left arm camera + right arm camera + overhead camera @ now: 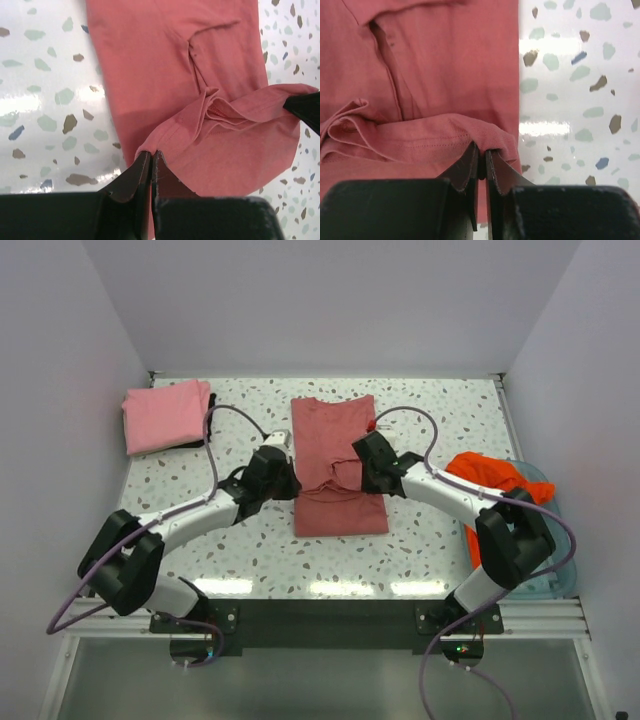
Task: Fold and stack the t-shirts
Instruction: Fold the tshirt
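Rose-red t-shirt, on desk: one edge pinched at opposite corners by left pincer and right pincer, raised so a fold can be laid.

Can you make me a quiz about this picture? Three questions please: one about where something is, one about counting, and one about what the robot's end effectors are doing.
1. Where is the orange t-shirt?
A) in the pale blue tray on the right
B) in the far left corner
C) in the middle

2. How many t-shirts can you see?
A) two
B) three
C) five

3. What are the left end effector and the right end effector doing?
A) both wide open
B) both shut on nothing
C) both shut on the rose-red t-shirt

Answers:
1 A: the orange cloth lies heaped in the tray.
2 B: rose-red in the middle, the pink t-shirt folded at the far left, orange on the right.
3 C: each wrist view shows closed fingers pinching a lifted edge of that cloth.
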`<state>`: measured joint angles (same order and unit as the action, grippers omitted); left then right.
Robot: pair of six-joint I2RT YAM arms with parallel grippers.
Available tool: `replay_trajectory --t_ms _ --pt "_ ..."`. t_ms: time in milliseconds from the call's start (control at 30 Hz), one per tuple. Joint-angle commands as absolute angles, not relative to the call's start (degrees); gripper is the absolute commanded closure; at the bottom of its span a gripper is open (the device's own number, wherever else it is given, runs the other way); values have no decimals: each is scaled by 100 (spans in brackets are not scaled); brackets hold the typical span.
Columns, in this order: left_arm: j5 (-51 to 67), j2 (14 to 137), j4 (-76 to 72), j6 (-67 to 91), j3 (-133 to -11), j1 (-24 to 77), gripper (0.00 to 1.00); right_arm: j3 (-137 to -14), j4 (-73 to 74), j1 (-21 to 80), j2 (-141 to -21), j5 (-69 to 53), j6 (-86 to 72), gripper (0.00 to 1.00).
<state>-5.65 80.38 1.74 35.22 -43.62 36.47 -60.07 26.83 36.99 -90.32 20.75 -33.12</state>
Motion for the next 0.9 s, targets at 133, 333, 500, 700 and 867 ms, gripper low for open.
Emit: replay_trajectory --t_ms 133,333,500,700,867 --pt "-255 8797 -263 3050 -5185 3261 100 -6925 2514 3367 -9773 1881 -2927 100" --pt "-255 9473 -220 2997 -5546 3068 100 -7154 2558 3217 -10186 1837 -2857 100" --pt "-334 9598 -316 3067 -5616 2962 100 -7224 2531 3076 -10379 1811 -2830 100" --pt "-430 9782 -151 3260 -6142 2751 66 -7699 2733 2638 -10661 1644 -2935 89" --pt "-825 9414 -9 3279 -6460 2751 24 -7796 2707 2145 -10013 1327 -3120 29"
